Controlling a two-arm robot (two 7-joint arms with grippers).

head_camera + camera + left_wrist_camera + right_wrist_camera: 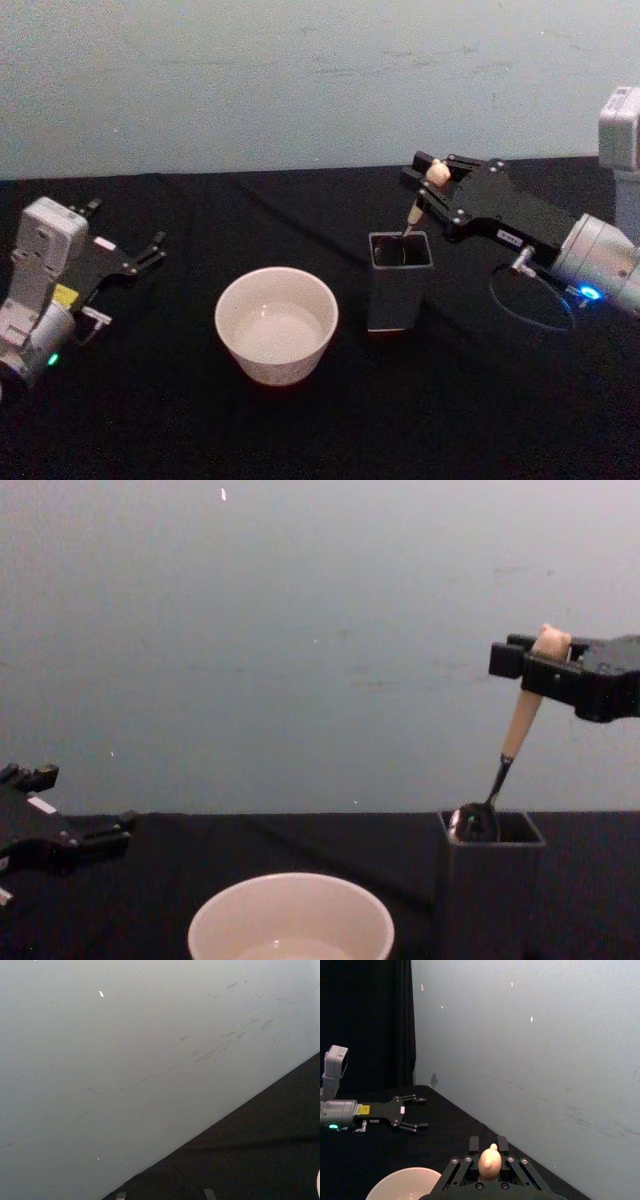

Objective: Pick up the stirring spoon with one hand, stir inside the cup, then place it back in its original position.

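Black cloth-covered table (pixel 300 440) against a plain pale grey-blue wall (pixel 300 80). On the cloth, one wide round cream-white cup (pixel 276 324) near the middle, and just to its right, apart from it, one tall dark grey square box-shaped holder (pixel 399 282). One small stirring spoon with a shiny round metal bowl, thin dark neck and pale beige knobby handle (pixel 520 720), tilted, bowl at the holder's rim level inside the opening, knob uppermost. Two grippers in all. Black right gripper (pixel 432 178) reaching in from the right, above and slightly beyond the holder, closed narrowly on the beige handle just under the knob; same grip seen from the right wrist view, knob poking up between the fingers (pixel 474 1144). Black left gripper (pixel 150 250) far left, low over the cloth, well apart from the cup, fingers spread and holding nothing.
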